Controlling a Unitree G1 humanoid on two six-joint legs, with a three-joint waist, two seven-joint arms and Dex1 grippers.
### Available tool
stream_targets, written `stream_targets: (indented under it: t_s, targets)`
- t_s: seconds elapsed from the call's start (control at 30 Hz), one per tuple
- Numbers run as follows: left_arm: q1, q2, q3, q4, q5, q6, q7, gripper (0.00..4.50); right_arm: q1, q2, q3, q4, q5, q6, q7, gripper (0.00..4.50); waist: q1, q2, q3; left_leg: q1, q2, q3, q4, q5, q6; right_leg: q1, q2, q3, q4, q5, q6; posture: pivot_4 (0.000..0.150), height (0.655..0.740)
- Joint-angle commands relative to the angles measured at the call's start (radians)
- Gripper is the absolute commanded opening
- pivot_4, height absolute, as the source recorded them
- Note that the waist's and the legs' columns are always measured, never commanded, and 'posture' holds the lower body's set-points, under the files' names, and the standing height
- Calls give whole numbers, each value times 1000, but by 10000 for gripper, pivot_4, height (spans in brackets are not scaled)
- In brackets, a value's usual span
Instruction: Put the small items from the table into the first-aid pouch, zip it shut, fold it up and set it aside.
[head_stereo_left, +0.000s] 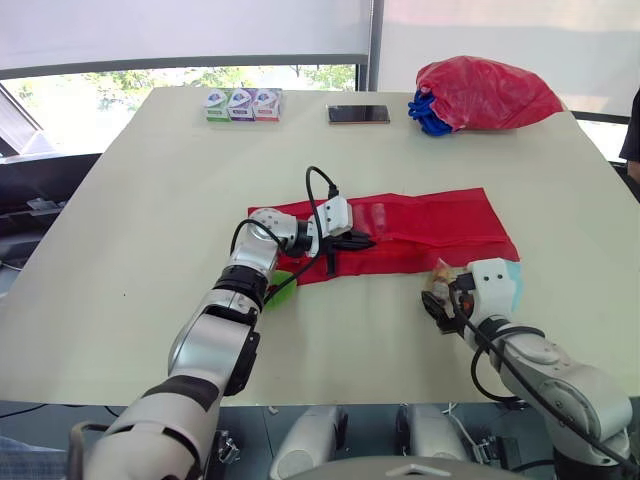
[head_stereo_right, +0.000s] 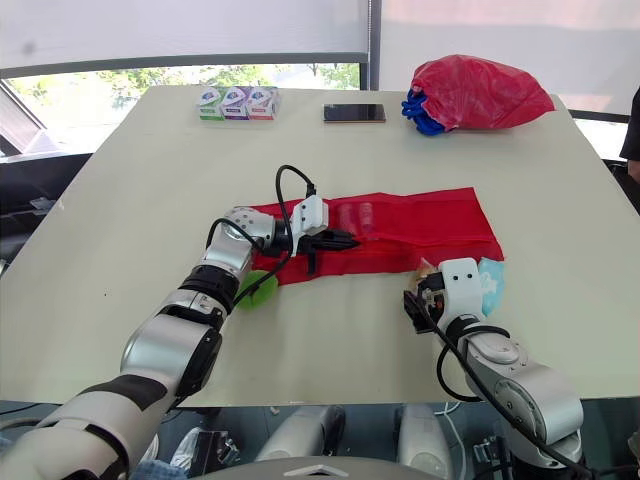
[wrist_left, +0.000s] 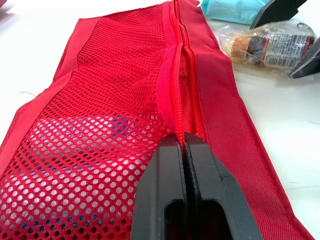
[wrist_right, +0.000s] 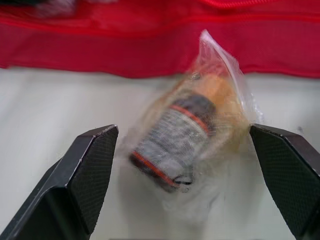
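1. Right gripper (wrist_right: 182, 128): jaws wide. Bagged bottle (wrist_right: 175, 145) lies between its fingers on the table (head_stereo_left: 150, 200), just beside the red pouch (head_stereo_left: 430, 225).
2. Left gripper (wrist_left: 183, 140): pinched closed at the pouch's zipper line.

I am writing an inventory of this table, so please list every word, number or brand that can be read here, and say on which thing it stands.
No text can be read here.
Label on the bagged bottle: printed lines, too blurred to read.
Three small packs at the far edge: print too small to read.
Red pouch and phone: no writing visible.
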Motion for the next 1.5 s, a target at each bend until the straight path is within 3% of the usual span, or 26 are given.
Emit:
stream_targets:
  t_s: [0.03,0.17,0.23,0.43,0.67,0.9,1.03,1.4,1.43,1.5]
  targets:
    - [-28,1,12,-1,-10,-15,1,0,14,-43,10,-47,-35,0,20,26089,0,0,0,0,0,0,0,0,0,0,0,0,0,0,0,1500,7400]
    - [-31,-1,15,2,-14,-12,0,0,-9,-46,-38,-107,-11,45,42,10268,-1,0,0,0,0,0,0,0,0,0,0,0,0,0,0,1500,7400]
    - [-31,-4,15,0,-16,-11,0,0,-40,-34,-50,-118,-4,63,48,9431,-2,0,0,0,0,0,0,0,0,0,0,0,0,0,0,1500,7400]
    - [-23,-12,13,-16,-19,-9,0,0,-124,-32,7,-123,18,141,91,9431,-2,0,0,0,0,0,0,0,0,0,0,0,0,0,0,1500,7400]
    - [-15,-20,12,-35,-22,-4,1,0,-212,-16,86,-4,-21,129,121,9431,-3,0,0,0,0,0,0,0,0,0,0,0,0,0,0,1500,7400]
    - [27,-34,5,-105,-34,12,-14,0,-298,18,116,179,-87,33,143,9431,-9,0,0,0,0,0,0,0,0,0,0,0,0,0,0,1500,7400]
    - [43,-35,0,-134,-39,28,-23,0,-360,110,67,280,-123,-59,112,9431,-21,0,0,0,0,0,0,0,0,-1,0,0,1,0,0,1500,7400]
    - [83,-44,-19,-200,-45,63,-44,0,-450,195,45,442,-222,-196,77,9431,-27,1,0,0,0,0,-1,0,0,-1,0,1,1,0,0,1500,7400]
    - [84,-44,-20,-202,-45,65,-43,0,-450,200,48,447,-228,-200,78,17429,-27,1,0,0,0,0,-1,0,0,-2,0,1,1,0,0,1500,7400]
    - [82,-45,-20,-198,-44,67,-39,0,-443,207,52,441,-236,-202,78,22954,-27,1,0,0,0,0,-1,0,0,-2,0,1,1,0,0,1500,7400]
